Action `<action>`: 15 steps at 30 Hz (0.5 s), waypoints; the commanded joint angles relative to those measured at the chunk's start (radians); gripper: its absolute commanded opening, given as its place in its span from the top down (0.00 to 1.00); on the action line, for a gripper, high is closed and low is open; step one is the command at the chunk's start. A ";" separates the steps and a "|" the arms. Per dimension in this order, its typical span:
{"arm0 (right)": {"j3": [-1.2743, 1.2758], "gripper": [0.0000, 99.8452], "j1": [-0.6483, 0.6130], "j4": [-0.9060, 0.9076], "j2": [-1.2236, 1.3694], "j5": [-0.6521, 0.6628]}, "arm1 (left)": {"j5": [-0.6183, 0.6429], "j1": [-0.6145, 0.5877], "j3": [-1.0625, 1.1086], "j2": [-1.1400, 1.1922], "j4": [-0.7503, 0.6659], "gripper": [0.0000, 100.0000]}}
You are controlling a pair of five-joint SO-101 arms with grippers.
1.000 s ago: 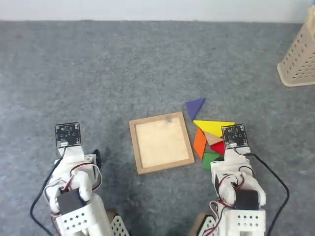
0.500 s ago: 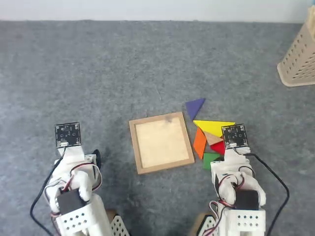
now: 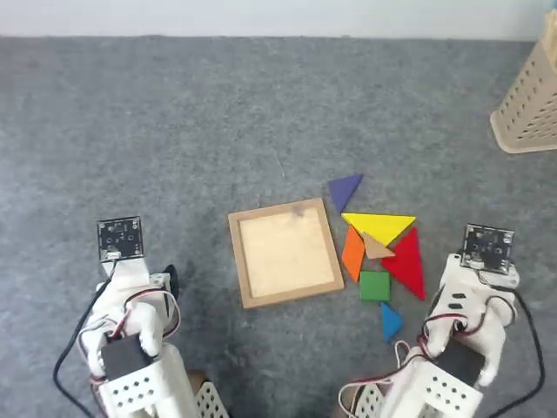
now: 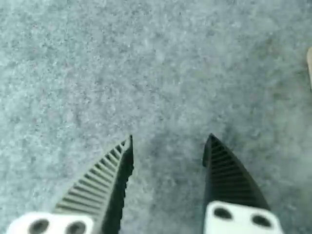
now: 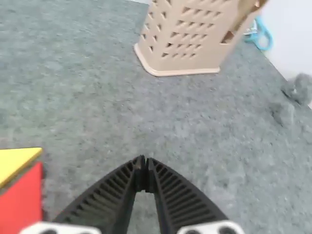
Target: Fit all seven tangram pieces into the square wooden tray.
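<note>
The right pincer (image 5: 143,162), tips pressed together, is farther from the red wooden triangle (image 3: 409,261), which lies just left of it, toward the square wooden tray (image 3: 238,261).

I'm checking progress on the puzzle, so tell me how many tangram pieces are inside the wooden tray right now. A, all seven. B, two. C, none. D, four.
C: the wooden tray has a bare floor, and the pieces, from the purple triangle down to the blue triangle, lie on the carpet beside it.
</note>
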 commanded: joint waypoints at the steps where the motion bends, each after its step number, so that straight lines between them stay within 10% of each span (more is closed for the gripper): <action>1: -0.100 0.99 0.025 0.074 -0.016 0.014 | 0.009 0.005 -0.005 -0.012 0.003 0.77; 15: -0.390 0.99 -0.282 0.363 0.466 0.014 | 0.009 0.005 -0.005 -0.012 0.003 0.77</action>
